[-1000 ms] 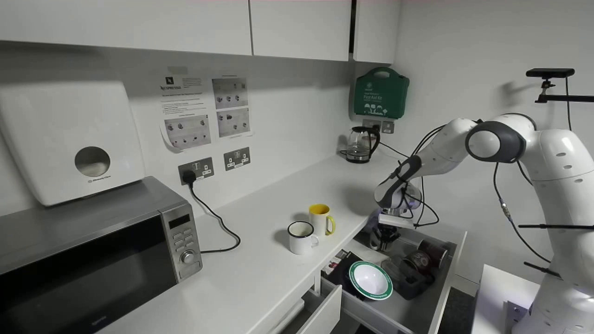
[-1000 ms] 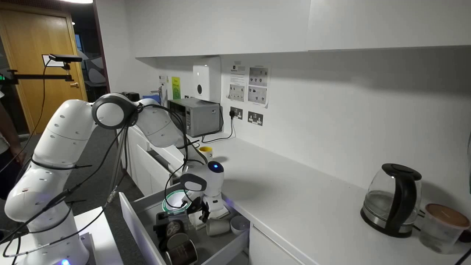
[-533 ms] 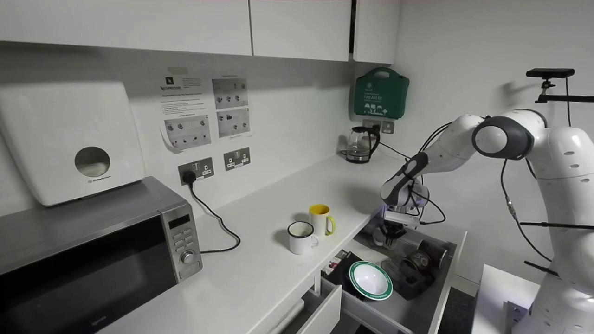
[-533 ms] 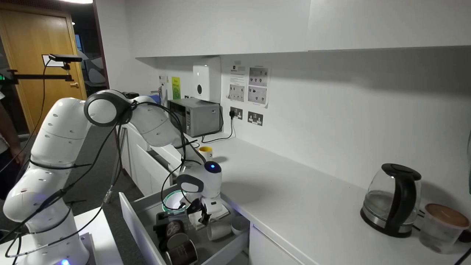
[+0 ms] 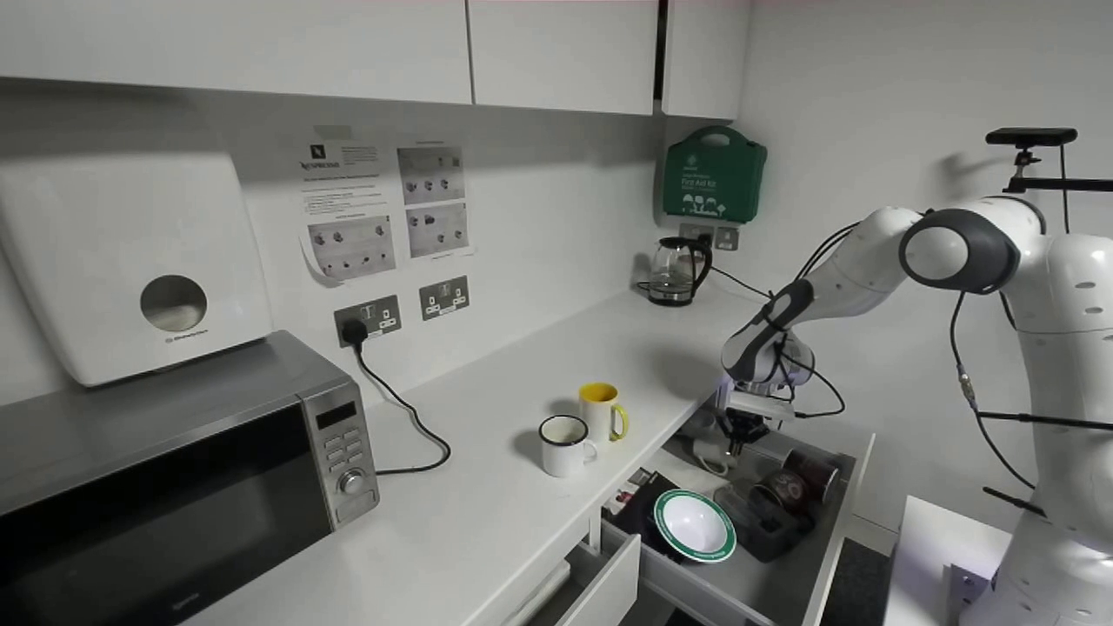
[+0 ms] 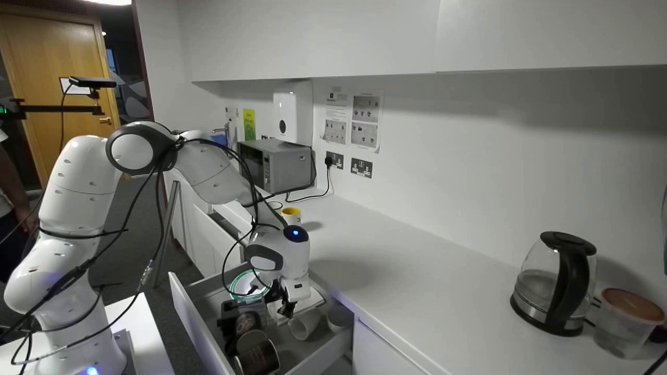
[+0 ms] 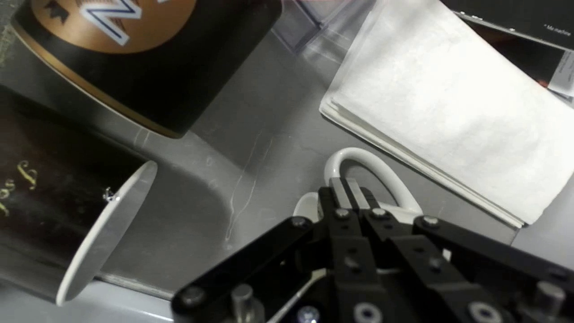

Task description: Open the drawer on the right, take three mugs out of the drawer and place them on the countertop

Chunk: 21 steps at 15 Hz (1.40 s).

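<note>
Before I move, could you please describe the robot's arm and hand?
The arm is white and rounded, with dark grey joint bands, black cables strapped on and blue lights; the hand is black, with slim linkages and silvery bolts.

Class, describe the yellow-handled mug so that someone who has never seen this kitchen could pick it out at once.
Find the microwave on the white countertop, then look along it towards the kettle. Partway along stands a white mug with a dark rim. Just beyond it is the yellow-handled mug: unlike its neighbour, it is yellow inside.
</note>
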Available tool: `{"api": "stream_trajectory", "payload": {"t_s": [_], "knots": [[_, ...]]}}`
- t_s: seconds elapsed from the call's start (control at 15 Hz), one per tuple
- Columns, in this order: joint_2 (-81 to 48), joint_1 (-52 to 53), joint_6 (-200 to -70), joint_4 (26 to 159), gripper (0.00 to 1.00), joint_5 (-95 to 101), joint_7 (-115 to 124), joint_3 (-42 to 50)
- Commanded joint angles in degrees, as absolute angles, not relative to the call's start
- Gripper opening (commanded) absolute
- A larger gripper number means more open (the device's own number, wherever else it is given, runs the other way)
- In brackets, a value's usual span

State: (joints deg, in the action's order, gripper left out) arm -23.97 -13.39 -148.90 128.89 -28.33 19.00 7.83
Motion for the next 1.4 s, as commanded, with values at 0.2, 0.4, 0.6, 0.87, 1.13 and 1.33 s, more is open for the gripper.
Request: {"api": "stream_trajectory", "payload": {"t_s": [0.2, 0.4, 0.6, 0.87, 1.13, 1.33], "knots": [[-19.4, -13.4, -150.7, 132.9, 0.47, -28.4, 17.5, 8.4], [-19.2, -13.3, -150.8, 133.0, 0.71, -28.3, 17.6, 8.5], [-19.7, -13.2, -153.2, 133.0, 0.93, -28.4, 17.8, 8.6], [-21.0, -13.4, -161.8, 133.6, 1.00, -29.0, 16.8, 7.8], [-22.1, -14.4, -168.5, 134.2, 1.00, -30.1, 15.8, 6.3], [-22.5, -16.6, -170.0, 134.0, 1.00, -32.0, 14.4, 3.4]]}}
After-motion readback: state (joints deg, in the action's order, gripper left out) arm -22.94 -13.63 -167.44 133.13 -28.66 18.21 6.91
